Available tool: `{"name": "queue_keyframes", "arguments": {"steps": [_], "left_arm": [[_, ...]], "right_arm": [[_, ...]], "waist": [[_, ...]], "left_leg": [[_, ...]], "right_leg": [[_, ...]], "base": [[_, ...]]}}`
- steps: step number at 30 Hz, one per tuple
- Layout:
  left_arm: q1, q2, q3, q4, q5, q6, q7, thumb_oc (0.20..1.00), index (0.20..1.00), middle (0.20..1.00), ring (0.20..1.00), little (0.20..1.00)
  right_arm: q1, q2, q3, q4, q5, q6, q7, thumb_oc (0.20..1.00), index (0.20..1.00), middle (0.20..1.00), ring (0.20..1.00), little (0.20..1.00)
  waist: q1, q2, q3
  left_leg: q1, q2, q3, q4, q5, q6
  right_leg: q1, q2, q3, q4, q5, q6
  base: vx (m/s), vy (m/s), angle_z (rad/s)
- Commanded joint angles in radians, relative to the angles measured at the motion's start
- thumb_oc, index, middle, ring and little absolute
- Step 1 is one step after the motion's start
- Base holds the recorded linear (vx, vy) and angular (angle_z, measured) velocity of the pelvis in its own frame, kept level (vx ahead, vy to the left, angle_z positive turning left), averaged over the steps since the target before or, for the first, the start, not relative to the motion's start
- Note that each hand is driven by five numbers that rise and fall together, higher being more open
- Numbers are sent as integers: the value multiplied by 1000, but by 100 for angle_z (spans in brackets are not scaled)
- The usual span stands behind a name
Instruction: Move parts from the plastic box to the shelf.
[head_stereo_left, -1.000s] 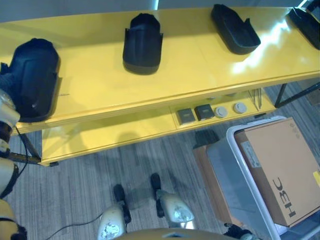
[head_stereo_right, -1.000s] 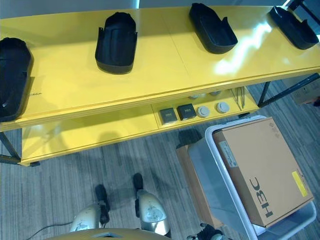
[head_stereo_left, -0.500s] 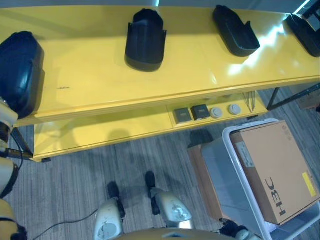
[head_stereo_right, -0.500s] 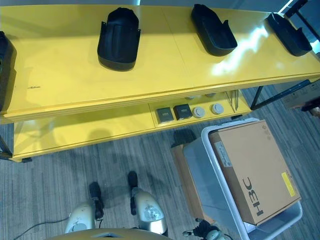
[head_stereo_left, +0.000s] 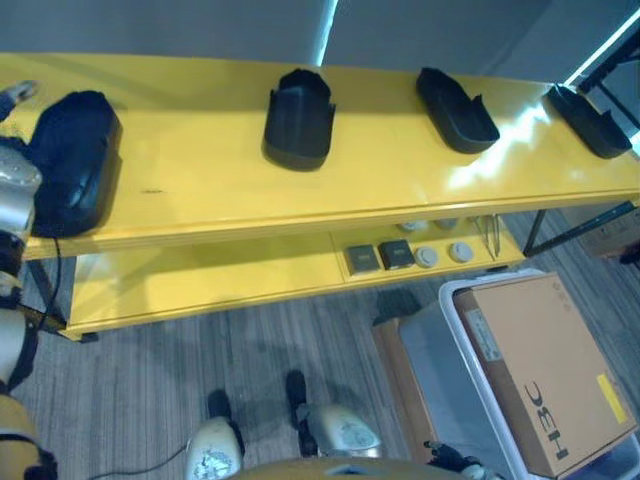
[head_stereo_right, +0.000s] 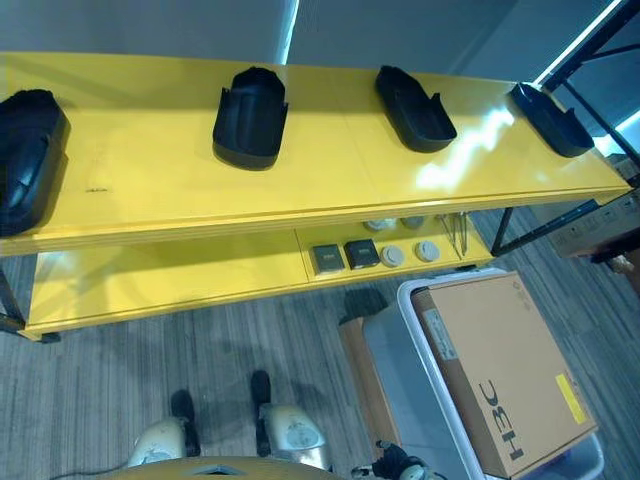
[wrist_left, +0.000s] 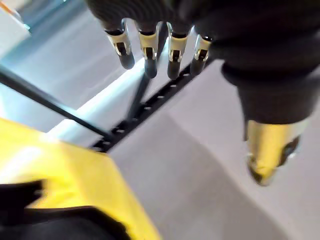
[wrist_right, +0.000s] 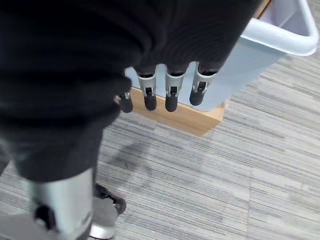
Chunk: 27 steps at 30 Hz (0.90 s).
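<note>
The yellow shelf (head_stereo_left: 200, 190) spans the upper frame, four black parts spaced along its top, likely for easy reach. At lower right, the plastic box (head_stereo_right: 420, 330) holds a cardboard carton (head_stereo_right: 500, 375). The left hand (wrist_left: 155, 47) and right hand (wrist_right: 165, 90) hang relaxed and empty.

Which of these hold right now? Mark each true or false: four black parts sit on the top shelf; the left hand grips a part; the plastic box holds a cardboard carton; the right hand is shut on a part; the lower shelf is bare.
1. Four black moulded parts lie on the yellow top shelf: true.
2. Left hand grips a part: false, fingers straight, holding nothing.
3. The pale plastic box holds a brown cardboard carton: true.
4. Right hand is shut on a part: false, open and empty, above the floor.
5. Lower shelf is bare: false, small square and round items lie there.
</note>
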Motion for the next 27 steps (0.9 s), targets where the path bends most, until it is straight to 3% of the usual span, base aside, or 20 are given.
{"name": "queue_keyframes", "arguments": {"steps": [1, 5, 6, 7, 9, 10, 14, 18, 22, 27], "left_arm": [[91, -6, 126, -200, -72, -150, -54, 1000, 1000, 1000, 1000, 1000], [379, -135, 302, -578, -168, -175, -219, 1000, 1000, 1000, 1000, 1000], [503, -228, 344, -702, -205, -173, -263, 504, 504, 504, 504, 504], [592, -286, 361, -746, -218, -180, -286, 200, 200, 200, 200, 200], [693, -349, 376, -789, -237, -183, -336, 200, 200, 200, 200, 200], [790, -402, 393, -804, -252, -219, -390, 200, 200, 200, 200, 200], [963, -465, 433, -806, -293, -268, -464, 200, 200, 200, 200, 200], [1031, -470, 448, -761, -355, -275, -449, 200, 200, 200, 200, 200], [1025, -448, 444, -734, -297, -300, -402, 200, 200, 200, 200, 200], [946, -415, 427, -660, -247, -278, -287, 200, 200, 200, 200, 200]], "right_arm": [[78, -28, -9, 20, -60, 40, -29, 1000, 1000, 1000, 1000, 1000], [116, -7, -53, 18, -88, 40, -54, 1000, 1000, 1000, 1000, 1000], [134, 5, -77, 6, -101, 41, -60, 1000, 1000, 1000, 1000, 1000], [150, 9, -89, -4, -107, 41, -66, 1000, 1000, 1000, 1000, 1000], [174, 19, -101, -20, -113, 43, -79, 1000, 1000, 1000, 1000, 1000], [190, 28, -113, -28, -108, 43, -90, 1000, 1000, 1000, 1000, 1000], [219, 43, -147, 5, -101, 10, -115, 1000, 1000, 1000, 1000, 1000], [221, 46, -164, 44, -83, -14, -128, 1000, 1000, 1000, 1000, 1000], [211, 40, -158, 60, -74, -17, -129, 1000, 1000, 1000, 1000, 1000], [197, 25, -136, 71, -83, -14, -123, 1000, 1000, 1000, 1000, 1000]], "waist": [[5, 69, -76], [30, 85, -86], [43, 87, -83], [48, 90, -82], [54, 94, -84], [65, 94, -79], [89, 102, -73], [108, 109, -69], [108, 111, -69], [88, 111, -71]], "left_leg": [[23, -35, -17, -73, 10, 46], [45, -42, -33, -97, 16, 39], [48, -45, -41, -100, 17, 38], [51, -47, -46, -100, 17, 37], [58, -50, -50, -103, 14, 38], [58, -53, -55, -100, 12, 38], [60, -58, -66, -99, 6, 36], [64, -65, -72, -98, 4, 35], [67, -66, -71, -98, 3, 35], [70, -63, -58, -97, 3, 35]], "right_leg": [[-9, 12, 31, 28, -35, 71], [4, 3, 15, 31, -51, 70], [8, -1, 10, 31, -54, 70], [12, -4, 6, 31, -56, 71], [18, -7, 1, 28, -58, 74], [20, -11, -1, 28, -59, 73], [29, -22, -15, 22, -62, 74], [38, -34, -30, 13, -59, 78], [42, -39, -37, 10, -57, 81], [37, -43, -33, 15, -57, 86]], "base": [[82, 51, 5], [32, 52, 12], [3, 55, 8], [-2, 48, 3], [-4, 34, 5], [-11, 31, 11], [-22, 54, 14], [-8, 40, 8], [-1, 35, 7], [10, 31, 6]]}}
